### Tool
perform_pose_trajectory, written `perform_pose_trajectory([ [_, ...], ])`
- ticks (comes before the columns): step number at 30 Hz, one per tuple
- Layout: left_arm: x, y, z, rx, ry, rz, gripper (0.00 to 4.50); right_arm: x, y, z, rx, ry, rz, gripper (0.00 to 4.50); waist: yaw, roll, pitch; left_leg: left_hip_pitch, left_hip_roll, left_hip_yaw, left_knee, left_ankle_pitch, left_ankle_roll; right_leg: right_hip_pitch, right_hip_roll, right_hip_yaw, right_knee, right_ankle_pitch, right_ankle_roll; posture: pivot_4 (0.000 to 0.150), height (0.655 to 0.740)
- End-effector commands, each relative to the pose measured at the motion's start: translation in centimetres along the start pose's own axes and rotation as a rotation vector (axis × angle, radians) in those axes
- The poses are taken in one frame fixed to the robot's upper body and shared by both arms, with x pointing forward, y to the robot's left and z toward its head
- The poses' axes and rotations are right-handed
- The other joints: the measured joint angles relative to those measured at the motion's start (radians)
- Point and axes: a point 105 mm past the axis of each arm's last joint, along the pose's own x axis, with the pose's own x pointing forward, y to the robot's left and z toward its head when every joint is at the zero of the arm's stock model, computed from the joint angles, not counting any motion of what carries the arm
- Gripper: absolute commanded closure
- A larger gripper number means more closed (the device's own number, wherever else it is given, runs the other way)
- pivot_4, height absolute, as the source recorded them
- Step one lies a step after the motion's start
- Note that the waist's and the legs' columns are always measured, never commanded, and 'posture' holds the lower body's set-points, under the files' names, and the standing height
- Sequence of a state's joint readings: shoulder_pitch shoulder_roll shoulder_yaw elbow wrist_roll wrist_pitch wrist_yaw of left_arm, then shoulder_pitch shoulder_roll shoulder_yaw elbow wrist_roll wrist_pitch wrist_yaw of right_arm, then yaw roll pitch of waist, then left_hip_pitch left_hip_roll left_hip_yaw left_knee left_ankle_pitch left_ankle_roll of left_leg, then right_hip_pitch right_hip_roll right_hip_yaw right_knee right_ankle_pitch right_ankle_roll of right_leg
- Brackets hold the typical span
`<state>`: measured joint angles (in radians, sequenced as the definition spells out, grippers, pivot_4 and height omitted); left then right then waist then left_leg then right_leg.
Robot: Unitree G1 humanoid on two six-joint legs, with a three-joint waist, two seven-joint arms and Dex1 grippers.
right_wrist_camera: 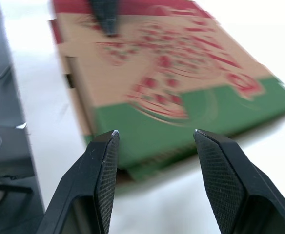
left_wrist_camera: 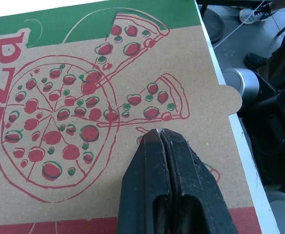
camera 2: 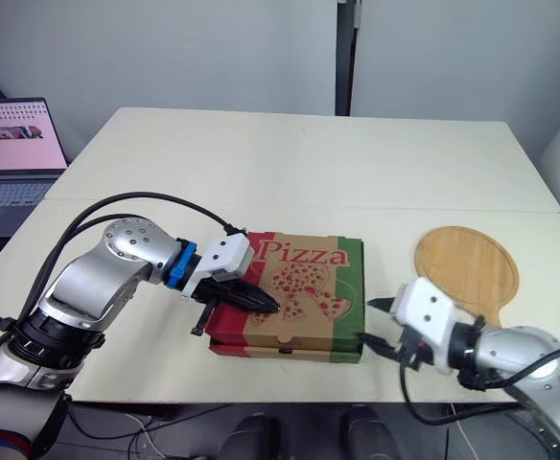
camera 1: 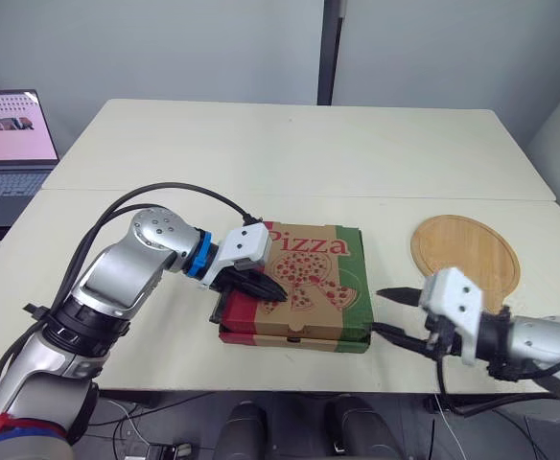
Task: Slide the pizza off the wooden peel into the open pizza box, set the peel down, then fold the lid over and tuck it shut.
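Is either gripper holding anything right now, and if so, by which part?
Nothing is held. The left gripper is shut empty, tips down on the pizza box lid; the right gripper is open beside the box.

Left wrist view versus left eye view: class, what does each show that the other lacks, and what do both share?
Left wrist view: the fingers pressed together without a gap, and the dots on the printed slices. Left eye view: the bare wooden peel, the open right pincer, the laptop. Both: the closed pizza box and the shut left pincer over its lid.
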<state>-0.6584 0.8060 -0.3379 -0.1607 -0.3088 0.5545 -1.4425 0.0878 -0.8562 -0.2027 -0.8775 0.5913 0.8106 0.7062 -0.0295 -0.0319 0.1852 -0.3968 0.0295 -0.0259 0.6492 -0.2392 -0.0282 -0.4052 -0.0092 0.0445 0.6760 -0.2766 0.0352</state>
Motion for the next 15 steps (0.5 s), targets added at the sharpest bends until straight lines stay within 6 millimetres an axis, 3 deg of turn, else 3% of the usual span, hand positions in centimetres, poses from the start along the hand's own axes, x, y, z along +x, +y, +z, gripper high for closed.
perform_pose_trajectory([
  [1, -0.1, 0.2, 0.1, 0.017, 0.014, 0.016, 4.5, -0.6, -0.8, -0.5, 0.035, 0.006, -0.027, 1.87, 0.0, 0.0, 0.0, 0.0, 0.0, 0.0, 0.0, 0.0, 0.0, 0.0, 0.0, 0.0, 0.0, 0.0, 0.0, 0.15, 0.7343],
  [5, -0.1, 0.2, 0.3, 0.019, 0.013, 0.021, 4.5, 0.2, -0.5, -1.9, 0.047, 0.026, -0.012, 2.04, 0.0, 0.0, 0.0, 0.0, 0.0, 0.0, 0.0, 0.0, 0.0, 0.0, 0.0, 0.0, 0.0, 0.0, 0.0, 0.15, 0.7343],
  [7, -0.2, 0.2, 0.4, 0.02, 0.013, 0.023, 4.5, 1.0, 0.2, -2.3, 0.045, 0.027, 0.026, 2.48, -0.001, 0.0, 0.0, 0.0, 0.0, 0.0, 0.0, 0.0, 0.0, 0.0, 0.0, 0.0, 0.0, 0.0, 0.0, 0.15, 0.7343],
  [12, -0.3, 0.3, 0.5, 0.022, 0.012, 0.027, 4.5, 2.3, 1.7, -2.2, 0.074, -0.005, 0.102, 4.23, -0.001, 0.0, 0.0, 0.0, 0.0, 0.0, 0.0, 0.0, 0.0, 0.0, 0.0, 0.0, 0.0, 0.0, 0.0, 0.15, 0.7343],
  [13, -0.3, 0.3, 0.6, 0.022, 0.012, 0.027, 4.5, 2.5, 1.9, -2.1, 0.081, -0.013, 0.11, 4.46, -0.001, 0.0, 0.0, 0.0, 0.0, 0.0, 0.0, 0.0, 0.0, 0.0, 0.0, 0.0, 0.0, 0.0, 0.0, 0.15, 0.7343],
  [15, -0.3, 0.3, 0.6, 0.022, 0.009, 0.025, 4.5, 3.0, 2.3, -1.9, 0.101, -0.036, 0.126, 4.46, -0.002, 0.0, 0.0, 0.0, 0.0, 0.0, 0.0, 0.0, 0.0, 0.0, 0.0, 0.0, 0.0, 0.0, 0.0, 0.15, 0.7343],
])
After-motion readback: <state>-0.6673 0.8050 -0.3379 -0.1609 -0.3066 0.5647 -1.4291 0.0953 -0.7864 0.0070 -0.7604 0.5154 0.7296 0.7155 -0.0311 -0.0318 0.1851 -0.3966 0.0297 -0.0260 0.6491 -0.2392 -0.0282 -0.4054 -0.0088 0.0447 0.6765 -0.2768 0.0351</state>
